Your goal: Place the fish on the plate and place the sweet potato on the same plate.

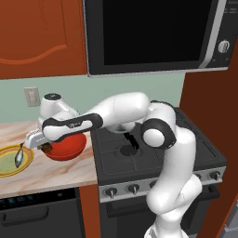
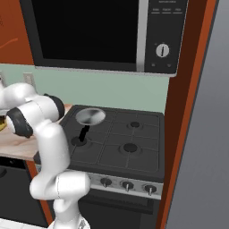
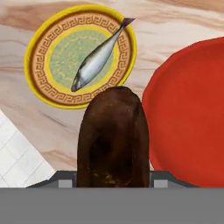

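Note:
The fish (image 3: 96, 59), slim and silver-grey, lies slantwise on the plate (image 3: 33, 57), which has a yellow-orange rim and a pale green centre. My gripper (image 3: 113, 181) is shut on the sweet potato (image 3: 113, 140), a dark brown oblong lump that sticks out from between the jaws. It hangs above the counter, just off the plate's rim and beside the red bowl. From the left base view, the gripper (image 1: 43, 145) with the sweet potato (image 1: 47, 148) hovers between the plate (image 1: 5, 172) with the fish (image 1: 19, 155) and the bowl.
A deep red bowl (image 1: 69, 148) (image 3: 192, 118) stands right of the plate on the wooden counter (image 1: 51, 174). To the right is the black stove (image 1: 153, 158) with a small pan (image 2: 91, 116), under a microwave (image 1: 153, 32).

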Controlling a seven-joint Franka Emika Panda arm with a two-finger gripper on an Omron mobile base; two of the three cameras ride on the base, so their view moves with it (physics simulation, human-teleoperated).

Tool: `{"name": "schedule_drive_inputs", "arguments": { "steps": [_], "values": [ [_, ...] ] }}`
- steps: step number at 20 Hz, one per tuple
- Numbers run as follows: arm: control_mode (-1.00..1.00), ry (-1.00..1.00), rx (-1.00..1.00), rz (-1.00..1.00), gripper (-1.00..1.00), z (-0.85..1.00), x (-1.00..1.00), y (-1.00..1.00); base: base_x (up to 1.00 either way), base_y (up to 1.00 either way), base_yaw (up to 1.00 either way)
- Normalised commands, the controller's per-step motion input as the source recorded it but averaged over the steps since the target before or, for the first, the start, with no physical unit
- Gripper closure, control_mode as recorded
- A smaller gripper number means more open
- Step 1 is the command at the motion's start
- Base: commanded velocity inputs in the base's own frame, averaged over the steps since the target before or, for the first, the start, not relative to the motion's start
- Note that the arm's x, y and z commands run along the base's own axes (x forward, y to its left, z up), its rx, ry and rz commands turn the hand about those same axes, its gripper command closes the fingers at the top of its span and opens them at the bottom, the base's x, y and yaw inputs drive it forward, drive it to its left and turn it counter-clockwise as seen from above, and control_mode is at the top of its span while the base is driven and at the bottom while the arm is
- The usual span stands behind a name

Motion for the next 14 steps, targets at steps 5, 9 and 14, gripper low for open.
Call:
{"name": "schedule_drive_inputs", "arguments": {
  "steps": [5, 9, 14],
  "values": [
    [-1.0, -0.03, 0.0, -0.15, 1.0, 0.13, 0.0, 0.57, 0.0, 0.0, 0.0],
    [-1.0, -0.01, -0.01, -0.14, 1.0, 0.05, 0.01, 0.57, 0.0, 0.0, 0.0],
    [-1.0, 0.0, -0.01, -0.12, 1.0, 0.04, 0.0, 0.49, 0.0, 0.0, 0.0]
  ]
}}
